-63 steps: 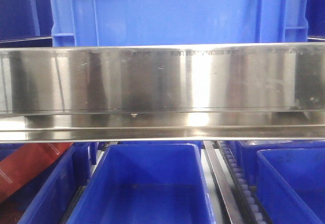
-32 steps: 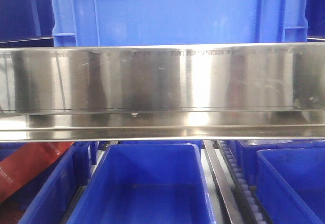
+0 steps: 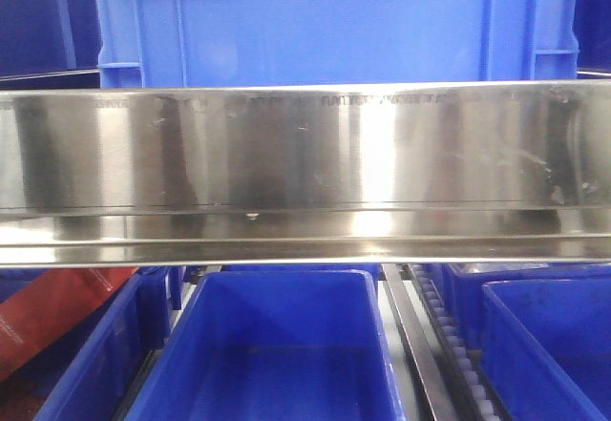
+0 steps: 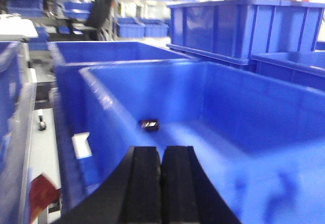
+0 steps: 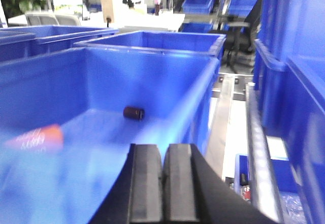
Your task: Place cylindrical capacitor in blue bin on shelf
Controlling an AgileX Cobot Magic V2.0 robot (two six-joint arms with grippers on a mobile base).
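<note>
Capacitor [image 4: 149,125] loose on blue bin [image 4: 244,117] floor, clear of walls; both end effectors [image 4: 162,183] [image 5: 162,183] closed, empty.

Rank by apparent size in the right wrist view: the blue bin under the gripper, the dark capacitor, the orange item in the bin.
1. Blue bin, by far the largest.
2. Orange item, blurred and nearer the camera, so its lead over the capacitor is unsure.
3. Dark capacitor, smallest as seen.
</note>
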